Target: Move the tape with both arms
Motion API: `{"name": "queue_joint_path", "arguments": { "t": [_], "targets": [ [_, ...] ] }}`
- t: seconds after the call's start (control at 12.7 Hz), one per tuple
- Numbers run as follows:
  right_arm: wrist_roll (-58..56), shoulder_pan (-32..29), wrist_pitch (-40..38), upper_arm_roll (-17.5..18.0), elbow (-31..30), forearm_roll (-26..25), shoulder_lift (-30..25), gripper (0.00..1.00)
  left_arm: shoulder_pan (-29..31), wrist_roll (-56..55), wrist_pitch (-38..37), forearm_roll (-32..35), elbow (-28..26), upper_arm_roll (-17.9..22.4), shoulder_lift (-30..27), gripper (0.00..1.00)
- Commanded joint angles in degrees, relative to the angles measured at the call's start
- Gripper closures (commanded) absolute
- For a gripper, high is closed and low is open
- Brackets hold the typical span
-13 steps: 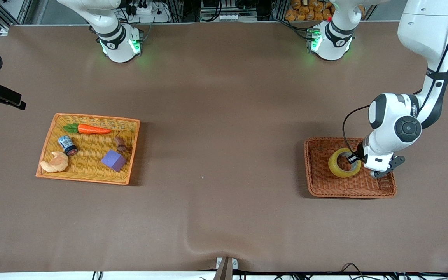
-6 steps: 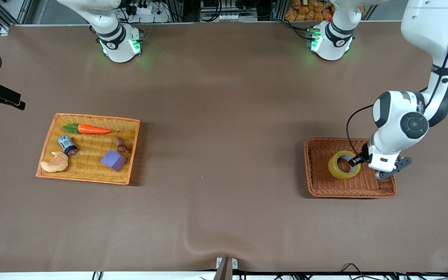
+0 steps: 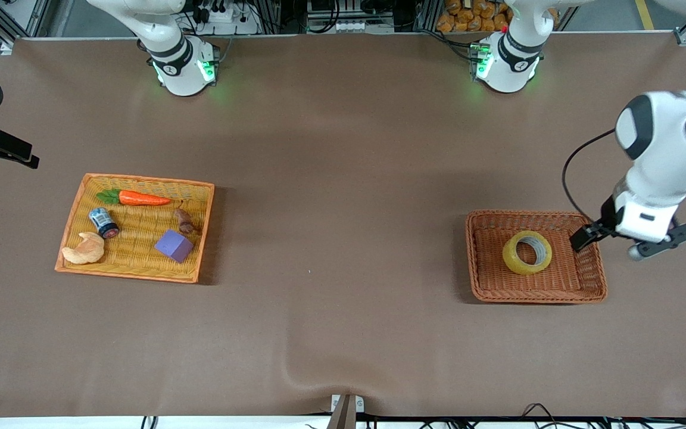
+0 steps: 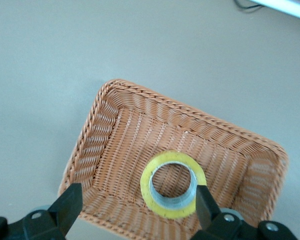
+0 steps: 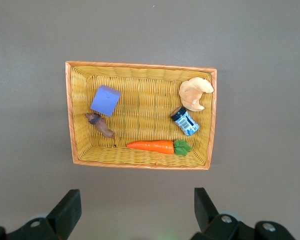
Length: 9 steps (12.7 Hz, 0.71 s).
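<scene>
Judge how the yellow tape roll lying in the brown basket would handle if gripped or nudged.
The tape looks like a stiff ring, so it probably keeps its shape. Lying flat in the basket, it seems unlikely to roll; on edge it likely would. Its glossy side may be slippery.

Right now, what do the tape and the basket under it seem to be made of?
The tape: glossy, translucent yellow plastic film, apparently wound on a grey core, probably card or plastic. The brown basket: woven wicker or rattan-like strands, matte; the ribbed weave shows on its walls and floor.

A brown cloth-covered surface (image 3: 343,179) fills the view, with a wrinkle at its camera-side edge. Along its edge by the bases runs a metal frame (image 3: 295,15) holding cables and power strips.
</scene>
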Motion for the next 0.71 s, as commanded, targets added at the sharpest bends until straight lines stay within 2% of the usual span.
{"name": "queue_joint_path", "arguments": {
  "t": [0.0,0.24,0.39,0.55,0.63],
  "targets": [
    [0.18,0.27,-0.77,0.13,1.11,-0.98,1.01,0.00,0.62,7.20,-10.85,-1.44,4.89,-1.64,-2.78,0.00],
    [0.18,0.18,-0.77,0.13,1.11,-0.98,1.01,0.00,0.01,14.77,-26.33,-2.49,13.94,-2.60,-2.96,0.00],
    [0.18,0.09,-0.77,0.13,1.11,-0.98,1.01,0.00,-0.60,18.20,-32.07,-2.85,17.57,-2.86,-3.84,0.00],
    [0.18,0.09,-0.77,0.13,1.11,-0.89,1.01,0.00,-5.24,18.65,-37.60,-2.41,21.60,-1.55,-4.02,0.00],
    [0.18,0.09,-0.77,0.13,1.11,-0.89,1.01,0.00,-5.70,18.74,-39.63,-2.58,23.01,-1.55,-4.10,0.00]
  ]
}}
